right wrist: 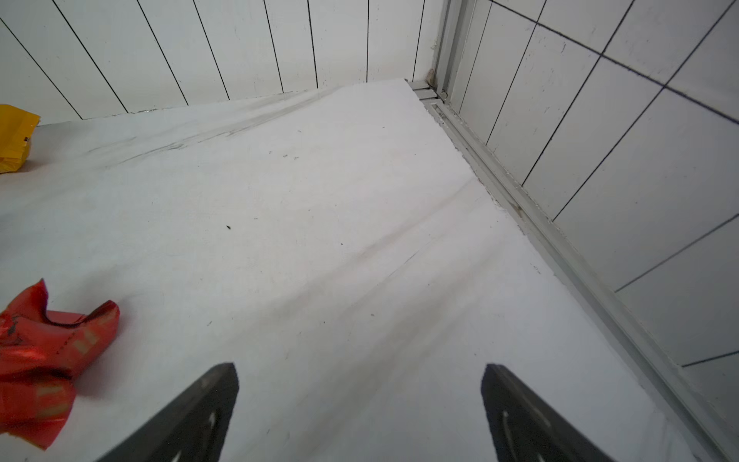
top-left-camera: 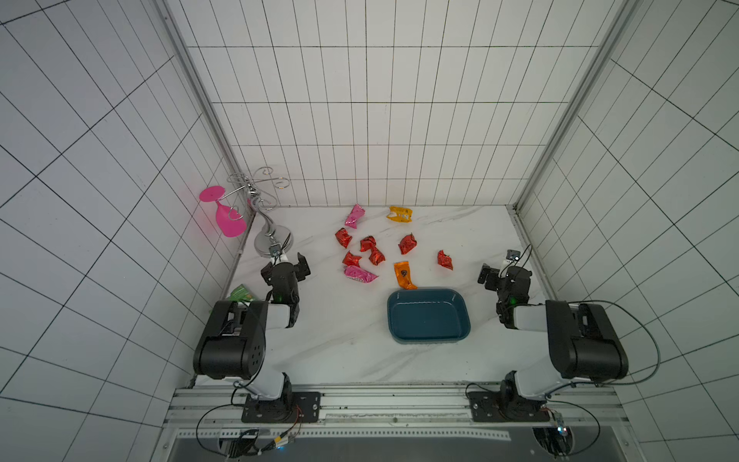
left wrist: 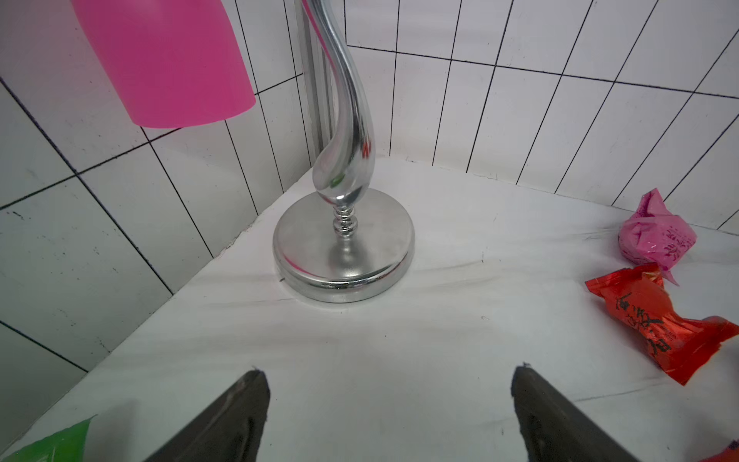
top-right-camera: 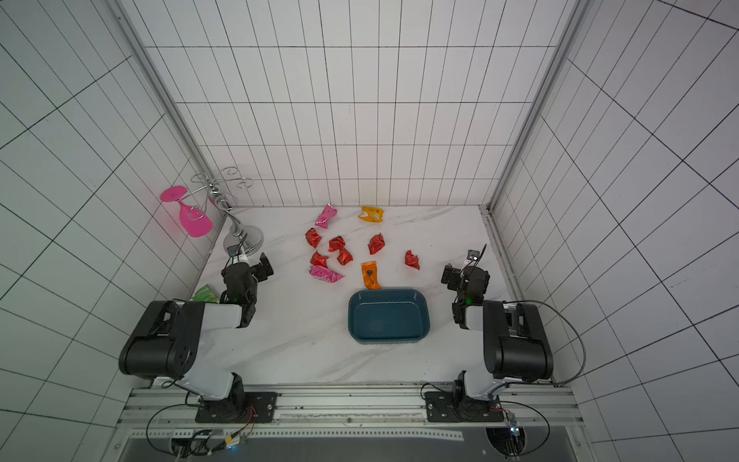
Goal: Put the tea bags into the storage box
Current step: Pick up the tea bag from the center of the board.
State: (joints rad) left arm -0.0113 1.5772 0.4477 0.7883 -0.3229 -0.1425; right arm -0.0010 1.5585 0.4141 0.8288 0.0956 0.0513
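Observation:
Several tea bags lie scattered on the white table behind the storage box (top-left-camera: 428, 320) (top-right-camera: 388, 320), an empty teal tub. Most are red (top-left-camera: 407, 243), two are pink (top-left-camera: 354, 216) (top-left-camera: 360, 275), one is yellow (top-left-camera: 399, 214), and an orange one (top-left-camera: 404, 275) touches the box's far rim. My left gripper (top-left-camera: 284, 265) (left wrist: 390, 376) hovers open and empty left of the cluster, with a red tea bag (left wrist: 656, 316) and a pink one (left wrist: 656, 236) off to one side. My right gripper (top-left-camera: 503, 272) (right wrist: 360, 372) is open and empty near the right wall, beside a red tea bag (right wrist: 48, 352).
A silver hanger stand (top-left-camera: 274, 240) (left wrist: 344, 248) stands in the back left corner just ahead of the left gripper, with a pink goblet (top-left-camera: 226, 220) hanging upside down from it. A green snack bag (top-left-camera: 241, 294) lies by the left arm. Tiled walls enclose three sides.

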